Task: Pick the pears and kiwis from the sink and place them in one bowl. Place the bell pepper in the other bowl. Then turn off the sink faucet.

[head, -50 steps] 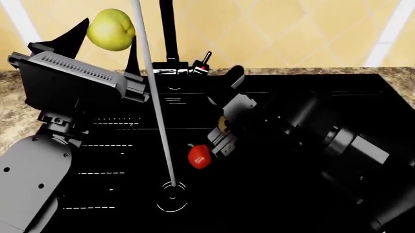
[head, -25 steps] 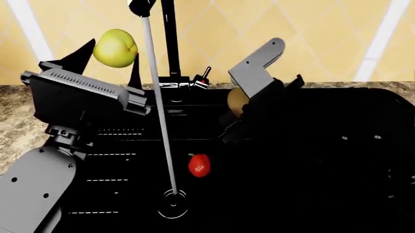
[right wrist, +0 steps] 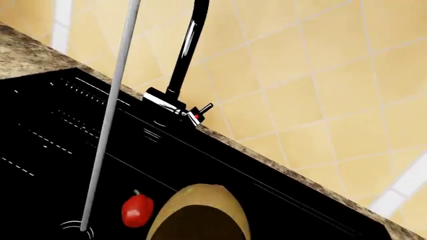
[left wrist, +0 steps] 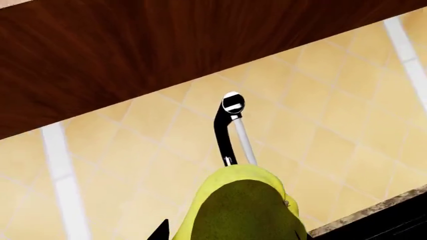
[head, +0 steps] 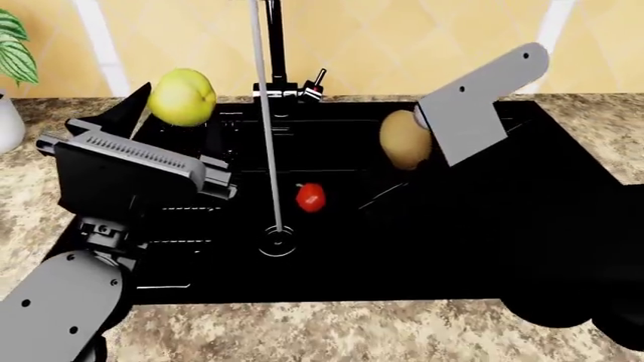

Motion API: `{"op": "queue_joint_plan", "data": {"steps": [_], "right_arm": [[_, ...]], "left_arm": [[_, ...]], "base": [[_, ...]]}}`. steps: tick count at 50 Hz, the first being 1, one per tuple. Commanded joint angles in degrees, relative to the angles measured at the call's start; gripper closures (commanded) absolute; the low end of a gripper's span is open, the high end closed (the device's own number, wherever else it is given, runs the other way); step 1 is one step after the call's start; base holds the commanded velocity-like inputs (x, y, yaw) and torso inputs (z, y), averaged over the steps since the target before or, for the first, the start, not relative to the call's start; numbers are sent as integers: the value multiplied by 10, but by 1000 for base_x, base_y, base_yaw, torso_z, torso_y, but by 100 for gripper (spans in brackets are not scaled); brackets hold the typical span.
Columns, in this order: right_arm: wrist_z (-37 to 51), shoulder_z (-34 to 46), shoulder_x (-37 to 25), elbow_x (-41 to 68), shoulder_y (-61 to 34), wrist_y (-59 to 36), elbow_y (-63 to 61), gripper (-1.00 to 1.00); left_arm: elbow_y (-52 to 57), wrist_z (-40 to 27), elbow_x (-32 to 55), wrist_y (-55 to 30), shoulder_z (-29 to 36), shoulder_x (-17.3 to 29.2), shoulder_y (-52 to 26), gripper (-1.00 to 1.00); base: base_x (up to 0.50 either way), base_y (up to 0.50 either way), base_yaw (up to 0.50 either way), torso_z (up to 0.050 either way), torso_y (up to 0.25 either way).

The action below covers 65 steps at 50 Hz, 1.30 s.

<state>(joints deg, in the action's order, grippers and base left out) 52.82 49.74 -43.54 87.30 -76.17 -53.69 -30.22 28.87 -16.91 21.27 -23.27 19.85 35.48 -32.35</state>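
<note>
My left gripper is shut on a yellow-green pear, held above the sink's left back corner. The pear fills the space between the jaws in the left wrist view. To the right, my right gripper is shut on a brown kiwi, raised over the black sink. That kiwi also shows in the right wrist view. The red bell pepper lies on the sink floor near the drain. Water streams from the sink faucet, whose lever is red-tipped. Both bowls are out of view.
Speckled granite countertop surrounds the sink. A potted plant stands at the far left edge. A tiled wall rises behind the faucet, and a dark wooden cabinet hangs above it.
My right gripper has risen out of the basin with the kiwi and swung right. The left gripper keeps the pear aloft. The head view has shifted back, showing more countertop.
</note>
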Motion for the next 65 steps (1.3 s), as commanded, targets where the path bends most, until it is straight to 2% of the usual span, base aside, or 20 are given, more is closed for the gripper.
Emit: {"op": "queue_joint_plan", "data": {"steps": [1, 2, 4, 6, 17, 35, 65], "right_arm": [[15, -27, -21, -5, 14, 29, -47, 100], [13, -28, -21, -8, 17, 32, -48, 100], [-20, -20, -31, -120, 100, 103, -78, 100], [-41, -12, -36, -185, 150, 150, -83, 100], [-33, 0, -49, -320, 234, 235, -109, 100], [-15, -24, -68, -331, 271, 294, -137, 100], [-13, -35, -76, -332, 280, 314, -150, 100]], "left_arm": [[11, -11, -2, 9, 2, 1, 14, 100], [11, -11, -4, 15, 3, 0, 17, 100], [18, -44, -1, 70, -25, -28, 54, 100], [19, -61, -3, 94, -35, -41, 73, 100], [42, -88, -10, 121, -51, -51, 104, 100], [83, -102, -22, 111, -45, -42, 123, 100], [103, -99, 4, 111, -47, -41, 127, 100]], "base": [[-500, 9, 0, 0, 0], [-500, 9, 0, 0, 0], [-500, 9, 0, 0, 0], [-500, 9, 0, 0, 0], [-152, 3, 0, 0, 0], [-31, -456, 0, 0, 0], [-10, -500, 0, 0, 0]]}}
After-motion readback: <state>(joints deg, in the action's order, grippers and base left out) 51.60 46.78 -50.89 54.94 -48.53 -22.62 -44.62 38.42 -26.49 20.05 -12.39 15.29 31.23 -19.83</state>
